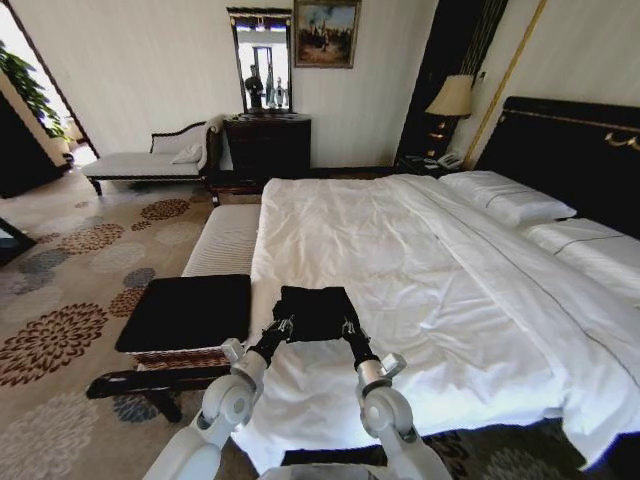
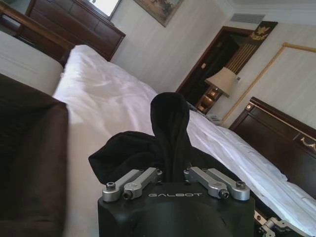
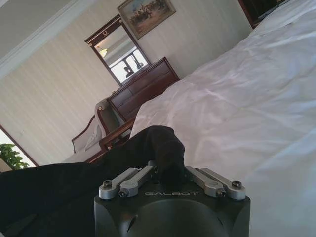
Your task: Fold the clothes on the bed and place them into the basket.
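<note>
Black top (image 1: pixel 315 308) is held up above the bed's (image 1: pixel 420 270) near-left corner, left gripper (image 1: pixel 283 327) and right gripper (image 1: pixel 349 329) both clamping bunched fabric in closed jaws; advise moving both evenly to keep the fold; basket (image 1: pixel 185 312) is waiting just left, striped bench (image 1: pixel 225 240) behind it

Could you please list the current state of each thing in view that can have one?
Black sleeveless top: roughly folded, lifted above the bed, pinched by both grippers.
Left gripper: shut on the top.
Right gripper: shut on the top.
Wide white-sheeted bed: made, sheets slightly wrinkled.
Brown wicker basket with flat black top: beside the bed, nothing on it.
</note>
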Motion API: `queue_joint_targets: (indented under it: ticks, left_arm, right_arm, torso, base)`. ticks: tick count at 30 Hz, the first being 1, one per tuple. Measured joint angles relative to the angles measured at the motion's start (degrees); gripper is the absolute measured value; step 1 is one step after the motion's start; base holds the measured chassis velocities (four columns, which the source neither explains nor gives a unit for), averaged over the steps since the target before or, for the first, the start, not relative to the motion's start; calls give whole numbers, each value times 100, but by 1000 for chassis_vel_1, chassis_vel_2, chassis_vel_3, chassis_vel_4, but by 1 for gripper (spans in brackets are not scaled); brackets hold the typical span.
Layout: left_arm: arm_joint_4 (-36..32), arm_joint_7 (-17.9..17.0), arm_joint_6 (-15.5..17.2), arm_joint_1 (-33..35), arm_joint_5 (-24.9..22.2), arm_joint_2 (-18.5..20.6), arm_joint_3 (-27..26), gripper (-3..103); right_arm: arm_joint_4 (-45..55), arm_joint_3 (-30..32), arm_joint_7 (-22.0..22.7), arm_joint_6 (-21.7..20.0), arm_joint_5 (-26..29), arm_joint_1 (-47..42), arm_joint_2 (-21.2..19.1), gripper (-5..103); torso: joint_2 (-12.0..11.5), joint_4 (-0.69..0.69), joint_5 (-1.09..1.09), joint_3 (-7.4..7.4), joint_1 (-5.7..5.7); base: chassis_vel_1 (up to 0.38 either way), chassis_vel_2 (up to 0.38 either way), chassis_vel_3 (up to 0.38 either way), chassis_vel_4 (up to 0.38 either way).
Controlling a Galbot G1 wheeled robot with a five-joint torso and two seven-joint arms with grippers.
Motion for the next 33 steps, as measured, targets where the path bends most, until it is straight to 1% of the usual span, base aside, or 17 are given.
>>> queue_joint_targets:
  ticks: [7,8,12,16,17,19,20,22,24,26,27,29,31,32,33]
  left_arm:
    - [-62,30,-2,136,15,-1,-95,12]
    - [-79,36,-3,167,23,1,-120,12]
    - [-146,58,-11,271,30,36,-238,12]
    - [-239,69,-24,363,32,74,-370,12]
    - [-273,72,-45,407,24,101,-472,12]
    - [-279,72,-55,412,20,115,-490,12]
    - [-279,73,-65,411,13,132,-497,12]
    - [-280,73,-70,408,11,143,-506,12]
    - [-281,58,-81,380,2,148,-534,12]
    - [-252,-9,-83,306,-19,149,-542,12]
    - [-252,-9,-83,306,-19,149,-542,12]
    - [-169,-95,-83,171,-60,161,-541,12]
    - [-65,-147,-83,34,-122,202,-540,12]
    - [-65,-147,-83,34,-122,202,-540,12]
    - [4,-177,-83,-48,-161,231,-540,12]
  right_arm:
    - [16,-43,22,-7,-2,20,-29,8]
    - [16,-55,26,-8,-4,21,-30,8]
    - [16,-97,26,-8,-60,3,0,8]
    - [12,-147,22,18,-98,-2,14,8]
    - [20,-187,20,33,-96,9,9,8]
    - [42,-197,20,32,-88,9,3,8]
    - [84,-207,27,30,-57,11,-14,8]
    - [119,-219,50,0,-1,26,-31,8]
    - [176,-266,120,-93,140,100,-87,8]
    - [185,-360,230,-188,323,227,-179,8]
    - [185,-360,230,-188,323,227,-179,8]
    - [134,-457,387,-307,604,417,-273,8]
    - [67,-536,511,-409,857,616,-356,8]
    - [67,-536,511,-409,857,616,-356,8]
    - [31,-594,576,-460,997,749,-402,8]
  torso:
    - [0,0,-2,0,0]
    - [0,0,3,0,0]
    - [0,-1,-2,0,0]
    - [0,0,1,1,0]
    - [0,0,1,0,0]
    - [0,2,-1,0,0]
    - [0,1,-5,0,0]
    - [1,0,-4,-1,-1]
    - [2,2,0,-1,-3]
    - [1,-2,3,0,-2]
    - [1,-2,3,0,-2]
    - [0,-5,4,1,0]
    - [0,-5,2,1,1]
    - [0,-5,2,1,1]
    - [-1,-2,3,1,1]
  base:
    - [352,359,-343,-367]
    - [368,359,-343,-382]
    - [337,347,-341,-350]
    - [346,359,-341,-365]
    - [297,206,-258,-266]
    - [243,206,-258,-217]
    - [110,117,-157,-85]
    - [110,23,-35,-85]
    - [0,0,0,0]
    - [0,0,0,0]
    - [0,0,0,0]
    - [-65,-89,39,32]
    - [-83,-40,33,17]
    - [-79,-40,24,12]
    - [0,0,0,0]
